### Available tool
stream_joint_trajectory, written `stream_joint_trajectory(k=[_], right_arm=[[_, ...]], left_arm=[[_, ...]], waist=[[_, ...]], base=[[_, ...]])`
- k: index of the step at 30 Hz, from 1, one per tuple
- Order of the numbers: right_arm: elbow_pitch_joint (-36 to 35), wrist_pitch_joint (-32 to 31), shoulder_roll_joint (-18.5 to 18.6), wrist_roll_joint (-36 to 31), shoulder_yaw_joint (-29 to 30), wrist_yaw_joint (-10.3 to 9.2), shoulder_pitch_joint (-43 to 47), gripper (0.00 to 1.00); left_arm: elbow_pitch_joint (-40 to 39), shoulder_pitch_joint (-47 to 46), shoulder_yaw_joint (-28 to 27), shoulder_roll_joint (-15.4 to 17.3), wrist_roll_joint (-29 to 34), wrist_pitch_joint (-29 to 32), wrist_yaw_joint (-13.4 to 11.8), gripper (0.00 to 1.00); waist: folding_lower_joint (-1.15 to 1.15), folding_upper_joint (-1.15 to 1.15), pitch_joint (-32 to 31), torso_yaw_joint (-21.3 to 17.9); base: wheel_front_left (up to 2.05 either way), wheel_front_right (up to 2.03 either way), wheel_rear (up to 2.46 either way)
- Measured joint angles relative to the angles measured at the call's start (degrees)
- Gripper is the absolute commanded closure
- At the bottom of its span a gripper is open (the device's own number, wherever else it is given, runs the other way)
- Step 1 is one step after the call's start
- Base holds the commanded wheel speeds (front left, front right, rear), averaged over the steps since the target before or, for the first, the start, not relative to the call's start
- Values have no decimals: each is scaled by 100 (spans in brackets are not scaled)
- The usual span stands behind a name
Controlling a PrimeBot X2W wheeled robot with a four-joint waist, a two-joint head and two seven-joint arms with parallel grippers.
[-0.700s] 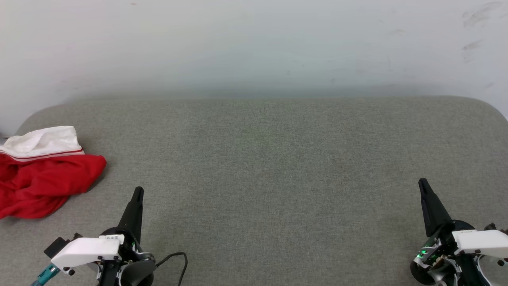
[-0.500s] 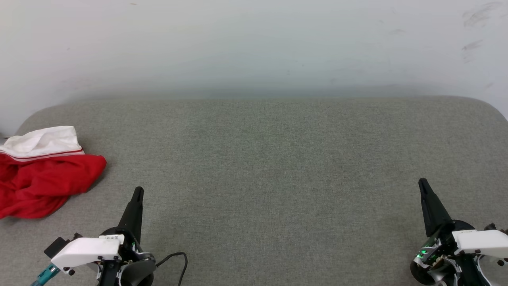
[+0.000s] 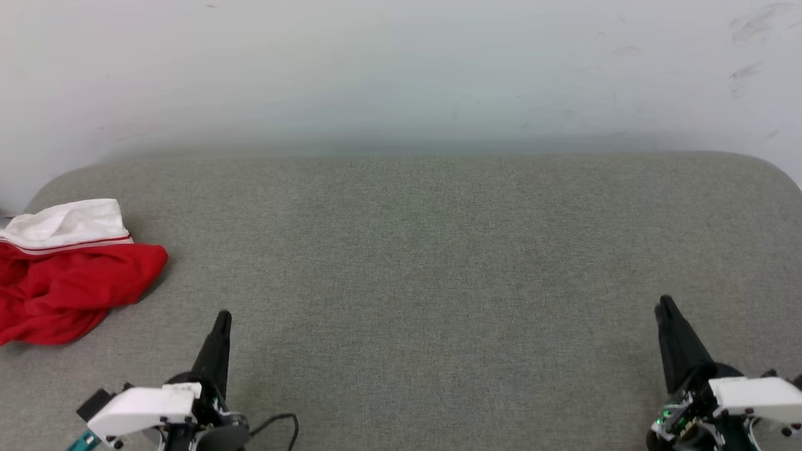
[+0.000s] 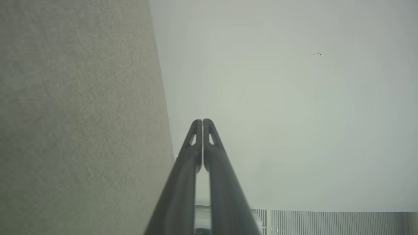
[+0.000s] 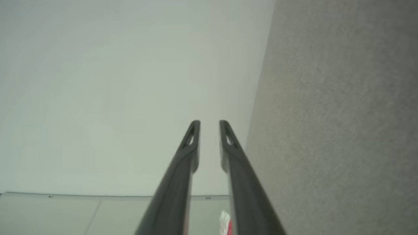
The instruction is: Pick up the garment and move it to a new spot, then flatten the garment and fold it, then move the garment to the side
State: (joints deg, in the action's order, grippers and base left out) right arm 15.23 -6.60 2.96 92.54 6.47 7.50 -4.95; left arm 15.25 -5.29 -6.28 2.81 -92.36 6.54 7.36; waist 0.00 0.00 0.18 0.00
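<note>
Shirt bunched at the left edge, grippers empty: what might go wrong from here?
The garment lies crumpled at the left edge of the grey surface, partly outside the head view: a pinch may catch several layers or drag it off.
The left gripper is shut; reaching in unopened would just push cloth.

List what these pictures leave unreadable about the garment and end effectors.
- Garment, head view: left part cut off by the picture edge; crumpling hides any print.
- Red-white scrap, right wrist view: cut by the bottom edge, too small to identify.
- Right end effector, head view: edge-on, finger gap hidden.
</note>
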Motion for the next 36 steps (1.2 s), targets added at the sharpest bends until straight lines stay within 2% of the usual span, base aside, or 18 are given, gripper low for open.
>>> stream_joint_trajectory(k=[1, 8, 15, 36], right_arm=[[52, 0, -1, 0, -3, 0, 60, 0], [59, 172, -3, -232, -37, 0, 155, 0], [-164, 367, -4, -953, -27, 0, 158, 0], [-972, 861, -7, -3898, -290, 0, 277, 0]], left_arm=[[52, 55, 7, -7, 0, -1, -3, 0], [-3, 152, 27, -12, 143, -180, -4, 0], [-163, 152, -51, -12, 777, -371, -41, 0], [-833, 173, 328, -9, 3568, -848, -816, 0]], waist=[[0, 0, 0, 0], [0, 0, 6, 2], [0, 0, 17, 5], [1, 0, 40, 35]], base=[[0, 0, 0], [0, 0, 0], [0, 0, 0], [0, 0, 0]])
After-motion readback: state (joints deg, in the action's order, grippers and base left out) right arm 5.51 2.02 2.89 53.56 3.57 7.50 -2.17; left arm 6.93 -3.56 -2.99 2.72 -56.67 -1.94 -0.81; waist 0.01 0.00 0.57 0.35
